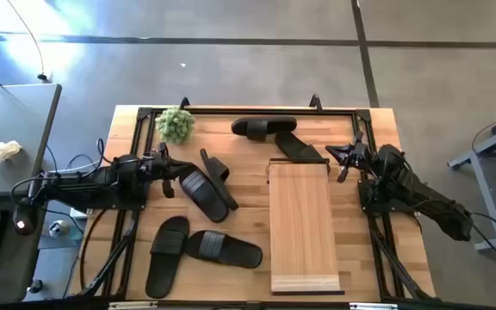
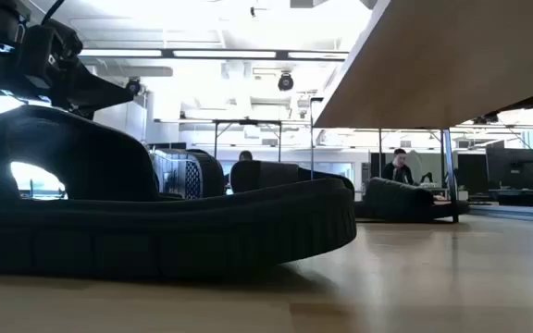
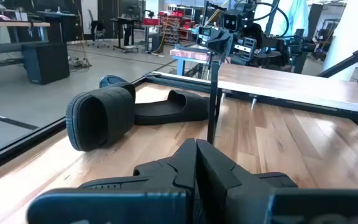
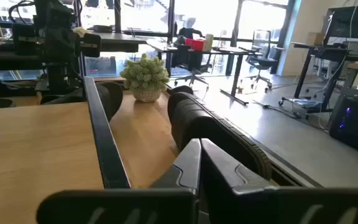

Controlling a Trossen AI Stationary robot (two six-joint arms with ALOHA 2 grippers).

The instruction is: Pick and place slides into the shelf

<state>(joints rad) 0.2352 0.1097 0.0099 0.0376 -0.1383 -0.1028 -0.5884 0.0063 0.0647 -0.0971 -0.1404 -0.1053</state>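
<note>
Slides [image 1: 205, 191] lie scattered on the table [image 1: 360, 258], four left of the shelf [image 1: 303, 226] and two at its far end. Both arms reach low over the table from opposite edges. Left gripper [image 1: 167, 170], clenched and empty, sits beside the slides; right gripper [image 1: 341, 157], also clenched and empty, sits by the shelf's far corner.

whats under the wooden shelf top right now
At the far end of the light-wood plank shelf, a matte black rubber slide lies partly tucked under its edge. The plank hides anything further beneath it in the high view.
</note>
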